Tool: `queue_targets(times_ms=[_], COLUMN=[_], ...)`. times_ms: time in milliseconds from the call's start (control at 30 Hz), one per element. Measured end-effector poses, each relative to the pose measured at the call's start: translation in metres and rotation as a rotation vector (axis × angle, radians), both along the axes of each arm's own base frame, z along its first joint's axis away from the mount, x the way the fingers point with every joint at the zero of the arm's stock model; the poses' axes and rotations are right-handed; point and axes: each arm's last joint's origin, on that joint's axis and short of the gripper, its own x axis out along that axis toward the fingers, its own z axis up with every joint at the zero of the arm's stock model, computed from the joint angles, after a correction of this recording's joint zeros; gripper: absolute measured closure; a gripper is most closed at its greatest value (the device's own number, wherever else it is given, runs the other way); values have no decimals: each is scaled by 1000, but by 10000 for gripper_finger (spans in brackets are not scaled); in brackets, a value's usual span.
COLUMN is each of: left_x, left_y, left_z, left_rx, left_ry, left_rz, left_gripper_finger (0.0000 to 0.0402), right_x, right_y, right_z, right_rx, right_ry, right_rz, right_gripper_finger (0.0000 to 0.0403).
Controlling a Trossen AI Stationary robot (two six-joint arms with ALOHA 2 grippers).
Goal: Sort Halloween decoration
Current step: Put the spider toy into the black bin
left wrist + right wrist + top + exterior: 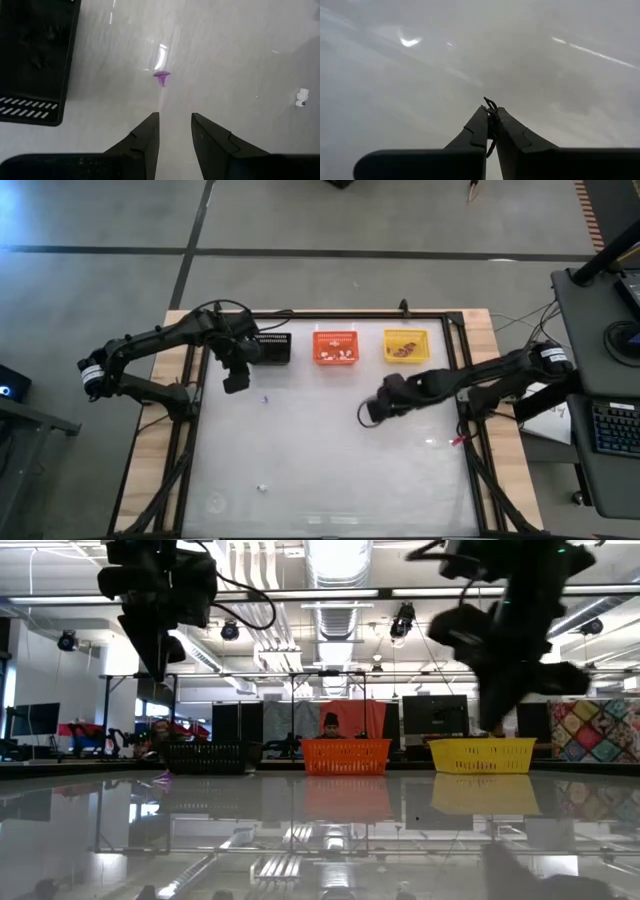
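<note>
From above, my left claw (235, 383) hangs over the white tabletop (330, 470) just in front of the black rectangular plastic basket (272, 346), and a tiny purple trinket (265, 399) lies near it. My right claw (368, 413) sits mid-table, in front of the orange mesh basket (336, 346) and the yellow mesh basket (405, 345). A small white trinket (262, 488) lies well apart, near the front edge.

At table level, both arms hang above the three baskets.

From my left wrist, my fingers (145, 137) stand spread, the purple piece lying ahead of them.

From my right wrist, my fingers (479, 129) are pressed together, pinching a small black spidery trinket (491, 114).
</note>
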Motion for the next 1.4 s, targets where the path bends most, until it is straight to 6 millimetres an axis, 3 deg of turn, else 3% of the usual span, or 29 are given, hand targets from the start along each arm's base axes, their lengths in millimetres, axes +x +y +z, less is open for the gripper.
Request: queue_targets(times_ms=[467,833,1067,1400], left_x=[2,-2,-7,-11], left_y=[6,14,22,36], left_z=[1,1,2,4], left_rx=[75,77,86,119], left_ry=[-19,-18,-28,-73], left_rz=[21,64,98,168], left_gripper_finger=[306,306,306,306], right_x=[58,122,151,199], right_y=[-79,-133,-172,-200], right_z=[4,11,11,1], right_rx=[-131,-218,-230,-205], right_ry=[-433,-485,-531,-615], right_rz=[51,207,244,355], right_gripper_finger=[393,393,393,394])
